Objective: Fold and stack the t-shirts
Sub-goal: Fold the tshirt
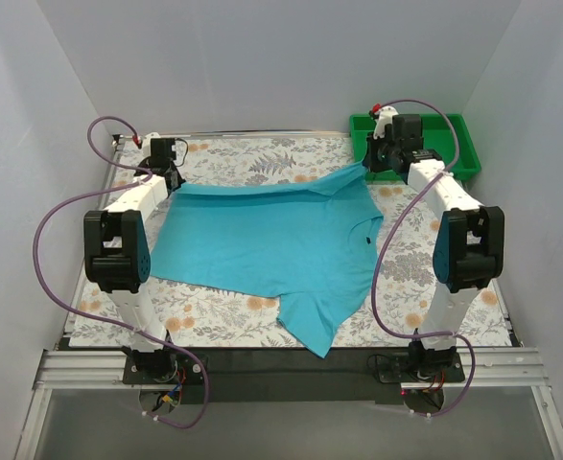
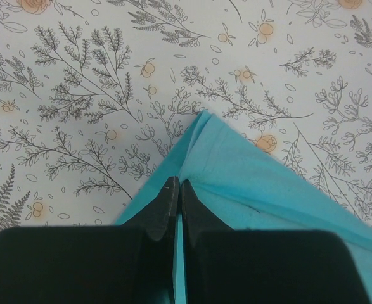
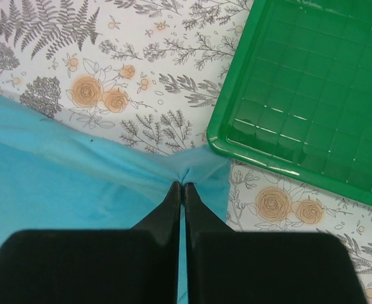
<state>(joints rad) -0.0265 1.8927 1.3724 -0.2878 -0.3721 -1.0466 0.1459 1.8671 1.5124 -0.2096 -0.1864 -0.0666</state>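
Left gripper (image 2: 175, 183) and right gripper (image 3: 181, 185) are each pinched tight on a far corner of the turquoise t-shirt (image 1: 262, 244).
The shirt lies spread across the middle of the counter (image 1: 214, 321). Its held edge runs from near the far-left corner to near the far-right corner, where it ends just beside the green tray (image 1: 458, 134), and one pointed flap reaches the near edge. For a clean fold, I'd say both arms should lift together and carry that edge toward the near side at matching height, keeping it taut so the middle doesn't sag or bunch. The cloth looks thin, soft and matte, with small creases fanning out from each pinch. The tray is hard, glossy plastic with a gridded floor. The counter's cover is flat and printed with ferns and orange flowers.
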